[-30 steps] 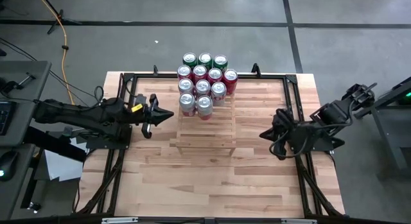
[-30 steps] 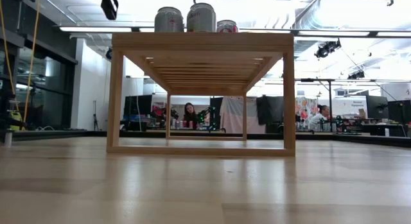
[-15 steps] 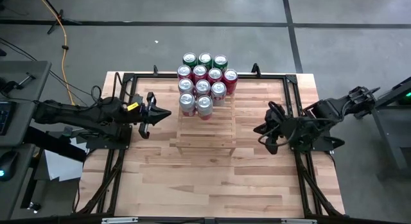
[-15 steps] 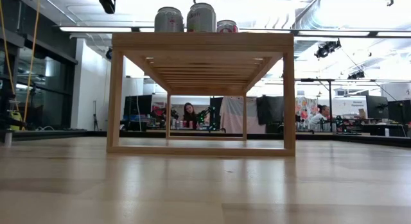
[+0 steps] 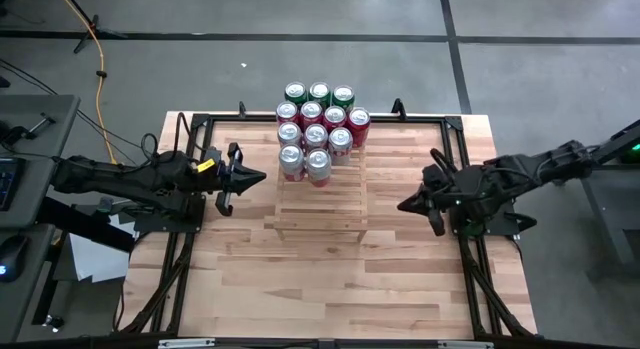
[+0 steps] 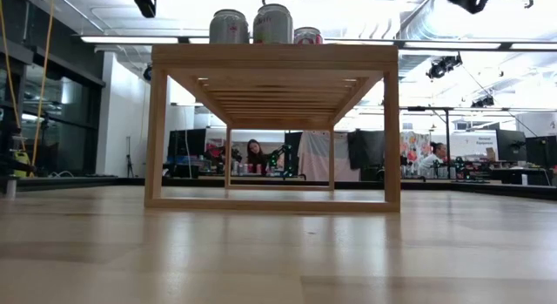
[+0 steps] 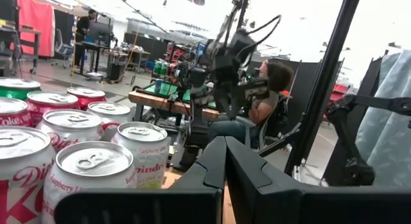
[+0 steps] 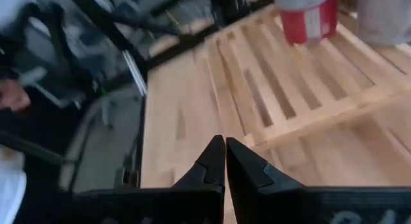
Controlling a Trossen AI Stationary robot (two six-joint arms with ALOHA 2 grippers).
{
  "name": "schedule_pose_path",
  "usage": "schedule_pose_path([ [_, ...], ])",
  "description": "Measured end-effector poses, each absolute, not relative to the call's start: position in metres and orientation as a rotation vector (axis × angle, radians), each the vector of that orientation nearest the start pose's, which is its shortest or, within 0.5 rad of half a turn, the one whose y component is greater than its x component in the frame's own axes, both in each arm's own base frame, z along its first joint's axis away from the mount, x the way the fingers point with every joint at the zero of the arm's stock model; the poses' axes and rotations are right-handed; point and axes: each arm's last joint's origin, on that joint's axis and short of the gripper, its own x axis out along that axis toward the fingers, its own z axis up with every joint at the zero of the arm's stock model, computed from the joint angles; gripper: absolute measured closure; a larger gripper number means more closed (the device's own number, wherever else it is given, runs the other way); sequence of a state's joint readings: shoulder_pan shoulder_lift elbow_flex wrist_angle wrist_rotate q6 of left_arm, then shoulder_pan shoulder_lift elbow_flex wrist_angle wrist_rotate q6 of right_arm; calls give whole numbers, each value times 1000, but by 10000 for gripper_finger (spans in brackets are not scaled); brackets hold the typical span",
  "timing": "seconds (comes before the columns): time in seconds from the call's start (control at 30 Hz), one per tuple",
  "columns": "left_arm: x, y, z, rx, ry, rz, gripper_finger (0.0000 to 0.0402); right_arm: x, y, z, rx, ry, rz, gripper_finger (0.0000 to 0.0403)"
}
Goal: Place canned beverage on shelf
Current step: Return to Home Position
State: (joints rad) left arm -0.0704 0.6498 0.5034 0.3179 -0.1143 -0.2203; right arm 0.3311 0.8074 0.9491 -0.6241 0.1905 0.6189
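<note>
The cans [image 5: 318, 129] stand packed together on the far half of the shelf [image 5: 318, 204], upper middle of the overhead frame. Three green ones [image 5: 319, 92] form the back row, with red-and-pink ones in rows before them, touching side to side. The shelf sits on the light wooden table [image 5: 400, 279], roughly centred. From table height its legs [image 6: 157, 134] lift the slats well above the planks, and three cans [image 6: 273, 23] show over its top board. My left end effector [image 5: 262, 176] hangs at centre left, just beside the shelf's left edge and level with the nearest row of cans, clenched on nothing. My right end effector [image 5: 402, 206] is at centre right, apart from the shelf and pointing toward it, likewise clenched and empty. A black frame [image 5: 455, 159] rims the table. Around it lies grey floor [image 5: 540, 69] crossed by dark lines, with a yellow cable [image 5: 98, 49] at upper left. Beyond the shelf's legs the room shows bright ceiling lights, workbenches and a seated person [image 6: 258, 156].
</note>
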Motion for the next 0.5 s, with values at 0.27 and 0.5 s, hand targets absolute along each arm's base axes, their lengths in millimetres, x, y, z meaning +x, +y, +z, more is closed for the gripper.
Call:
schedule_pose_path([
  [0.27,156,-7,303,-188,-170,48,401,142,20,299,387,188,-4,403],
  [0.5,156,-6,303,-191,-174,96,401,134,-1,301,284,133,-94,403],
])
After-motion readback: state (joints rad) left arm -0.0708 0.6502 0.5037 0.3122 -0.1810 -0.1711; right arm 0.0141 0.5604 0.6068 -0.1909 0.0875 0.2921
